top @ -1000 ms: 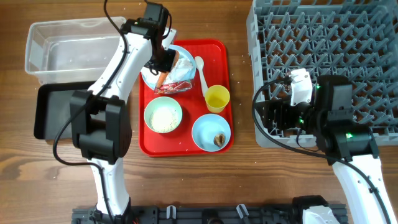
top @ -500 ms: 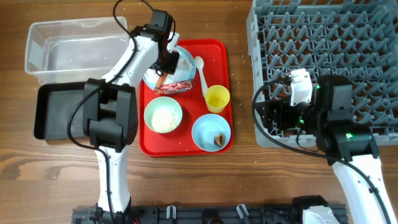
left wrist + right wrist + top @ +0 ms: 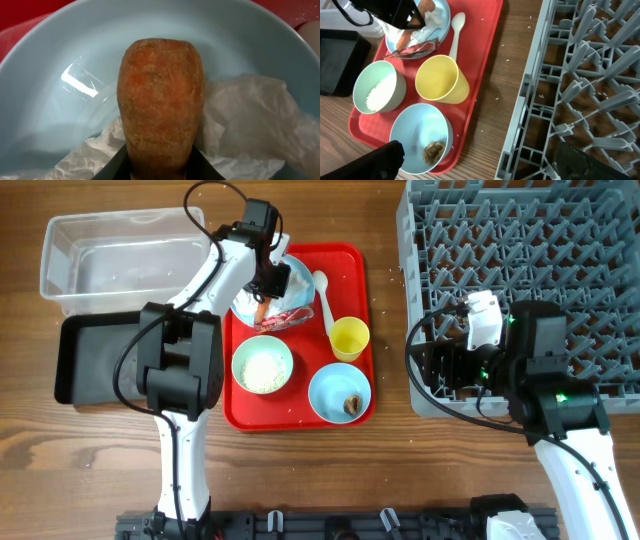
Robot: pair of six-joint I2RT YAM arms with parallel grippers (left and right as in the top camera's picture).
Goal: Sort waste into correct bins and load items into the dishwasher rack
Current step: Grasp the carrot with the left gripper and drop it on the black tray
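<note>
One carrot (image 3: 160, 100), one plate (image 3: 55, 70), two bowls (image 3: 328, 387), one cup (image 3: 349, 338).

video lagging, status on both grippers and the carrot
Left gripper shut on carrot over plate. Right gripper open at rack edge. Napkin on plate, nothing blocking.

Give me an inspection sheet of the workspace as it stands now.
Surface: wooden table; red tray sits between the bins and the dishwasher rack.
Job's things: carrot over the plate; napkin on it, wrapper at its edge; spoon, yellow cup, rice bowl and bowl with brown lump on the tray; clear tub and black tray at left; no dishes seen in the rack.
Clutter: stray rice grains on the table beside the rack.
Grippers: left gripper shut on the carrot; right gripper open, holding nothing.
Cables: black cable loops above the left arm; second cable beside the right arm.
Surroundings: nothing seen.
</note>
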